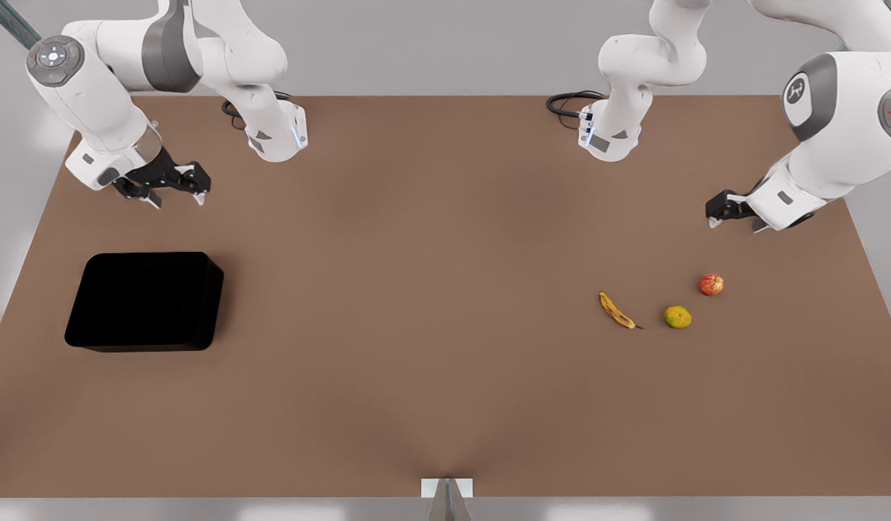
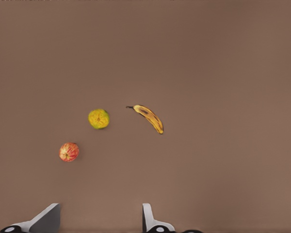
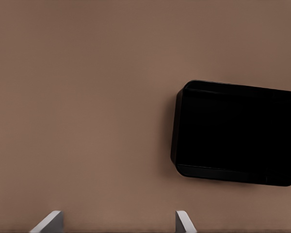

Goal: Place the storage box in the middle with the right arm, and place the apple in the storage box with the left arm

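Sitting apart: matte black storage box [image 1: 145,301], red-yellow apple [image 1: 711,284].

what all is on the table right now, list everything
box: one, black, on the table at the front view's left
apple: one, red with yellow patches, at the front view's right, nearest the left gripper
round fruit: one, yellow-green, between apple and banana
banana: one, yellow with dark spots, lying flat beside the round fruit
table: one, brown
right gripper: one, black, open, hanging above the table near the box
left gripper: one, black, open, hanging above the table near the apple
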Robot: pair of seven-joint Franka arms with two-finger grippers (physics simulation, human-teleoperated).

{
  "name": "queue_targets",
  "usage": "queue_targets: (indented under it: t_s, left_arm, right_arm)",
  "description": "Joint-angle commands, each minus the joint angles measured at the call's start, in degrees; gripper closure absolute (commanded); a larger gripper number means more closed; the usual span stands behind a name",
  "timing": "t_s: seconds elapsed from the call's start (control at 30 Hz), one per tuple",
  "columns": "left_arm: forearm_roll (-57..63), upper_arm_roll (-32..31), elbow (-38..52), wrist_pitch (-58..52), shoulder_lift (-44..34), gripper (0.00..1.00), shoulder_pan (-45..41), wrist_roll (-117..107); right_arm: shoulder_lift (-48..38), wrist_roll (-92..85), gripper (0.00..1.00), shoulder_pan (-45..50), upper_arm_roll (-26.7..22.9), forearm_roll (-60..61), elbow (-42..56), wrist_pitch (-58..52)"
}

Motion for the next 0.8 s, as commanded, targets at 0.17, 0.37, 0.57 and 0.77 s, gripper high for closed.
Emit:
queue_targets:
  t_s: [0.17, 0.37, 0.57, 0.77]
  left_arm:
    - [-14.1, 12.3, 0.0, -0.5, 6.4, 0.0, -0.7, -25.9]
    - [-48.1, 26.1, -6.0, -0.4, 19.1, 0.0, 4.1, -39.3]
    - [-67.7, 26.2, -18.5, 0.0, 23.6, 0.0, 13.5, -39.6]
    - [-76.0, 24.2, -17.9, -3.0, 32.9, 0.0, 24.7, -37.6]
  right_arm:
    - [-0.5, 0.0, 0.0, -0.6, -0.1, 1.2, 0.1, -2.4]
    - [18.1, -31.8, 0.0, -1.6, -27.7, 1.1, 10.1, 1.6]
    - [36.1, -43.2, 0.0, -8.8, -27.4, 6.6, 14.6, 13.5]
    - [47.1, -50.0, 0.0, -11.5, -27.2, 12.6, 15.6, 24.1]
